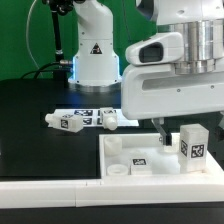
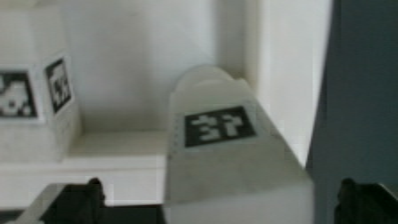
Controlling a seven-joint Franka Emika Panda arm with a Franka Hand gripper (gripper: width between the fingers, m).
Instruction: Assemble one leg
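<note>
The small white plastic rectangular leg (image 1: 192, 144), upright with a black-and-white square tag on its face, stands on the wide white tray-like piece (image 1: 150, 158) at the exterior view's right, between the open fingers of the two-finger claw (image 1: 164, 131). The claw hangs over the tray with its dark fingers (image 2: 68, 199) spread wide apart and holding nothing, and the wrist view shows a rounded white tagged part (image 2: 221, 140) between them. Two small rounded white tagged pieces (image 1: 85, 120) lie on the black tabletop (image 1: 30, 110), well apart from the claw.
</note>
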